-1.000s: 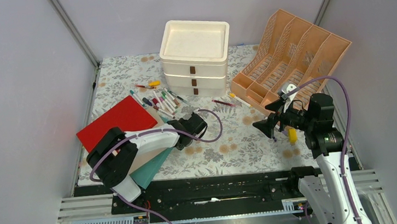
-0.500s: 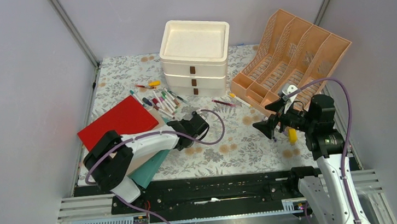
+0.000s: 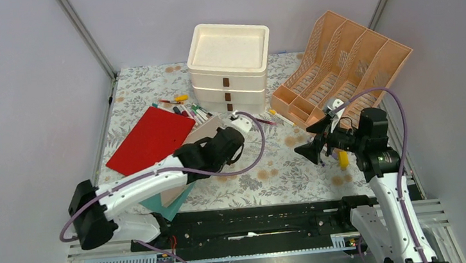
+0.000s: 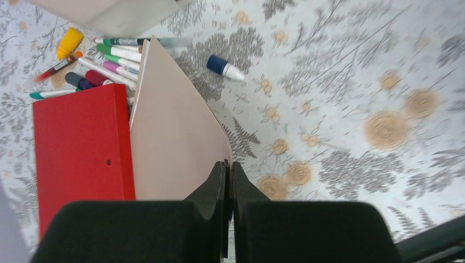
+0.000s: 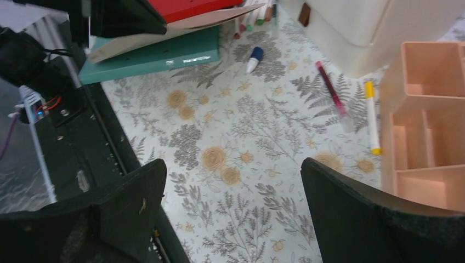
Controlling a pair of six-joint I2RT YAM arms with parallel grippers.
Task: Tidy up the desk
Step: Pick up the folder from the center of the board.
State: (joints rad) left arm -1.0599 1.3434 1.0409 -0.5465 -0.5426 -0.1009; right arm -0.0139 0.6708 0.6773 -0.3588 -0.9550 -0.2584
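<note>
At the near edge of the desk, a teal binder is left flat under the pile. A beige folder is pinched partway along its long edge by the left gripper, jaws clamped tight, probably so it can be dragged out with the red folder lying partly on it. The right gripper is held wide apart, empty, likely kept ready. Farther back, pens are scattered by the drawers, with the file rack parked far right.

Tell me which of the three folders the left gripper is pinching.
The tan folder, sandwiched in the stack: the left gripper is shut on its near edge. The red folder lies above it and the teal folder below, both ungripped.
</note>
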